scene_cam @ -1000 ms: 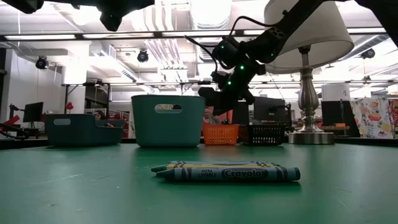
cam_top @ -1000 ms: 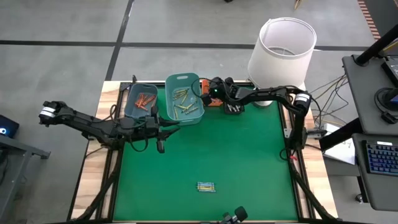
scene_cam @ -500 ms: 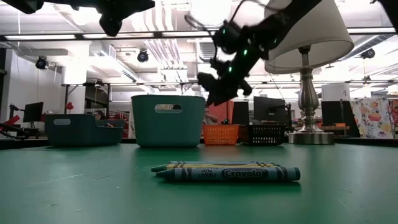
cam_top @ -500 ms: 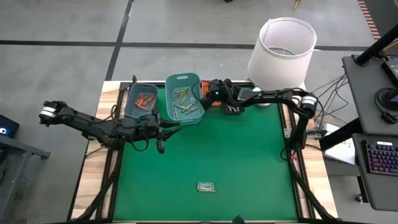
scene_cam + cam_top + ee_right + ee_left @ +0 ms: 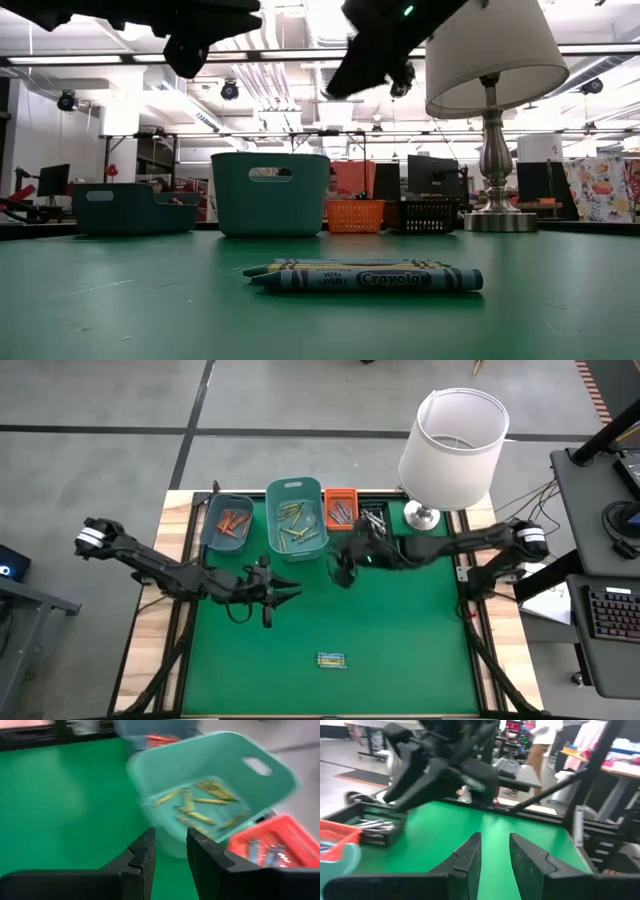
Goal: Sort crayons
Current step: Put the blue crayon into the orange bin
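Both arms reaching inward over table, left pincer (image 5: 268,607) and right pincer (image 5: 343,572) slightly apart.

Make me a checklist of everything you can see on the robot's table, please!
Surface: green mat, wooden edges.
Job's things: small bunch of crayons lying on the mat; orange-red ones in the dark teal bin; yellow-green ones in the light teal bin; grey ones in the orange bin; grey-white ones in the black bin.
Clutter: lamp.
Grippers: left pincer and right pincer both open, empty, above the mat.
Cables: bundle by the right edge.
Surroundings: desk with keyboard.
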Robot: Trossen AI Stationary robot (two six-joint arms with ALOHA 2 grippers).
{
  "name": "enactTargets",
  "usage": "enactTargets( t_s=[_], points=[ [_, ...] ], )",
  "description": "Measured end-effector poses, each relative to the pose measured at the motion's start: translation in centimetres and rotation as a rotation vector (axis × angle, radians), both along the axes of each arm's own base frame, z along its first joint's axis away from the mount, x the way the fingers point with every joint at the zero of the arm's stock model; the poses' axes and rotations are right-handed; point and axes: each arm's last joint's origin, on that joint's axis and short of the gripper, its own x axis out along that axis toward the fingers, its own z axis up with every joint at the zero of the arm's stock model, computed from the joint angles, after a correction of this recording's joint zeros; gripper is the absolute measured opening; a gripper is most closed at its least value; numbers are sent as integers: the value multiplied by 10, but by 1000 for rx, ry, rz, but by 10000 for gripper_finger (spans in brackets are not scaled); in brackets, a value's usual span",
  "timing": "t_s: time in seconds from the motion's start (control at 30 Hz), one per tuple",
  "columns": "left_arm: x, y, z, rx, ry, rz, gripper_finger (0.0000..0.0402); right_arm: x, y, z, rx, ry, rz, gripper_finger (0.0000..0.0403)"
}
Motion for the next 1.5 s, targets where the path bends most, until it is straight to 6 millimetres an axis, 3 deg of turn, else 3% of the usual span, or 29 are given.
enactTargets(
  t_s=[0.17,0.3,0.57,0.77,1.03,1.23,1.5],
  points=[
    [7,-18,-11,-13,-10,-19,84,-14,52,-4,2,1,155,90],
    [16,-32,-16,-6,17,-44,84,-23,82,-13,20,18,236,79],
    [42,-67,-28,37,77,-114,84,-38,128,-35,36,61,365,55],
    [57,-89,-45,83,130,-153,84,-56,157,-57,80,-19,452,39],
    [70,-116,-76,138,208,-199,84,-86,182,-87,141,-179,570,36],
    [75,-130,-99,169,260,-224,84,-102,192,-106,142,-194,617,36],
    [77,-136,-117,161,301,-225,84,-96,206,-143,108,-169,600,36]
  ],
)
